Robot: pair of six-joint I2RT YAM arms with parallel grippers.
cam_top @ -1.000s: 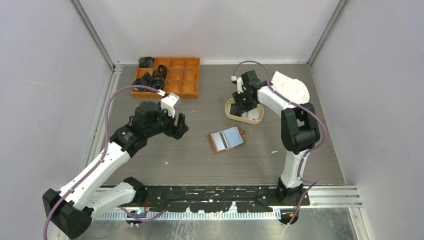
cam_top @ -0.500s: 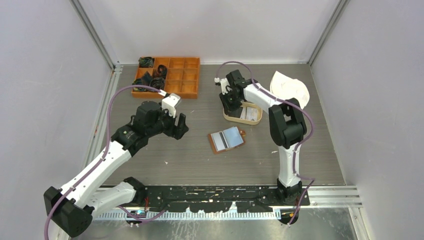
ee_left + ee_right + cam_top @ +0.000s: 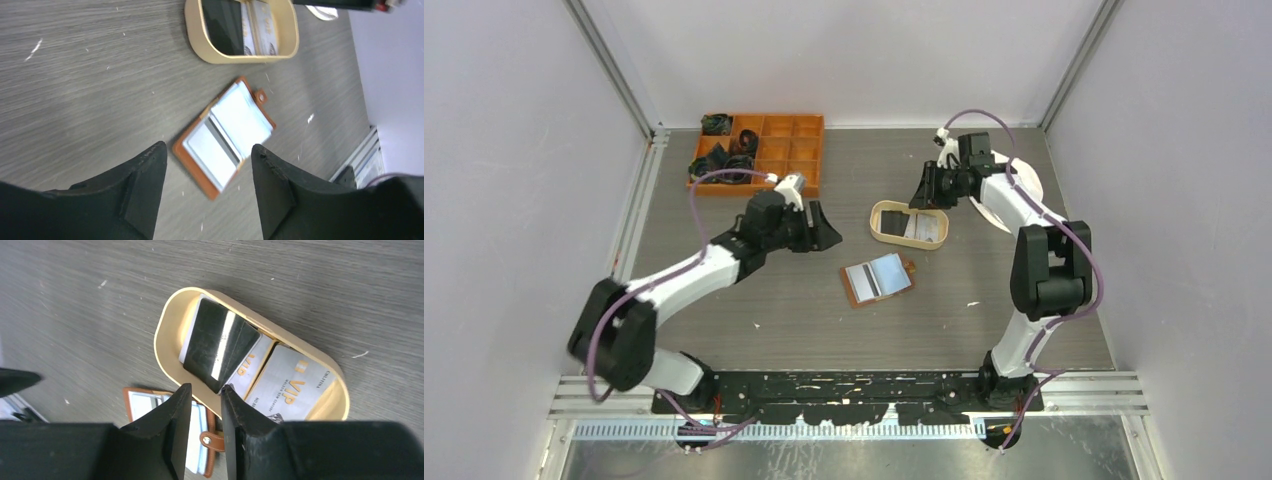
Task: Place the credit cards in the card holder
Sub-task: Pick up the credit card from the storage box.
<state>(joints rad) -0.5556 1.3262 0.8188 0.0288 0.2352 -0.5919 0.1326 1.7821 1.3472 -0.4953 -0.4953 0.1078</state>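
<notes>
— What colour was the tray [image 3: 164,337]?
— Pale tan. Inside it lay a glossy black card [image 3: 217,347] and a grey card [image 3: 292,387] with gold VIP lettering.
— And near the tray?
— The card holder [image 3: 225,135] was orange-brown with pale blue-white pockets. The table [image 3: 804,320] under the tray was grey and wood-grained. Well left of the tray, the compartment box [image 3: 789,150] was orange.

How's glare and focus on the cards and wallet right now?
Right wrist: a bright glare streak across the black card in the tray, the VIP card readable. Left wrist: card holder slightly soft, its sleeves washed out. Top external: evenly lit, sharp.
</notes>
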